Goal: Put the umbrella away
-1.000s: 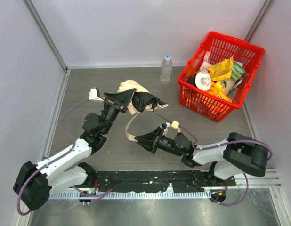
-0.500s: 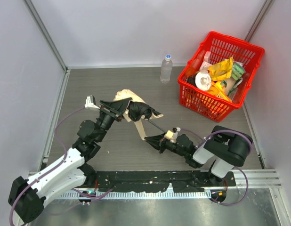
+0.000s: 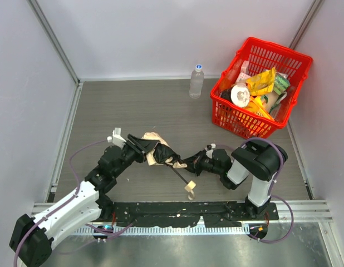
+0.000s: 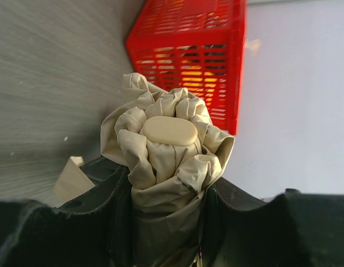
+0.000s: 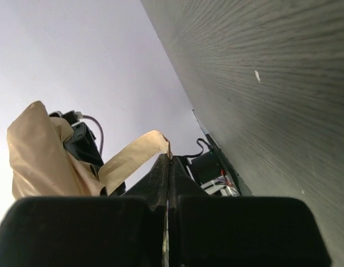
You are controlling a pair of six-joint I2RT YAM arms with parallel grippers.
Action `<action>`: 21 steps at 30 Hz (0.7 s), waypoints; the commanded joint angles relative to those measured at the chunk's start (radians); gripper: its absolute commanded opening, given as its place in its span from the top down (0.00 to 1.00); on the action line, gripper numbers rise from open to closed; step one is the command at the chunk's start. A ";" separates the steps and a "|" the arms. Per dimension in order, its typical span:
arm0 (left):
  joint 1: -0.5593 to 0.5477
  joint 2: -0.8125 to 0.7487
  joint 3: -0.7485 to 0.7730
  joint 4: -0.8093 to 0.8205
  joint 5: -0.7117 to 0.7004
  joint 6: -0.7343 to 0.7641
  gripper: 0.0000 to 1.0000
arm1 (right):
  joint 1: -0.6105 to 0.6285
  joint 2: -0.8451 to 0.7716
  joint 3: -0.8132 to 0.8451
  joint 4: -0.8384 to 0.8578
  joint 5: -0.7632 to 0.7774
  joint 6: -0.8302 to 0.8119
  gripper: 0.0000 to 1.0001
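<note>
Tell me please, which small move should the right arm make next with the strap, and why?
Probably the right gripper, shut on the strap, should carry it around the bundled umbrella, which the left gripper clamps. The strap runs loose beside the folds, which are not yet bound.
</note>
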 commanded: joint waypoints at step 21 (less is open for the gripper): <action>0.031 0.019 0.171 -0.234 0.013 0.317 1.00 | 0.068 -0.293 0.656 -1.773 0.365 -1.253 0.99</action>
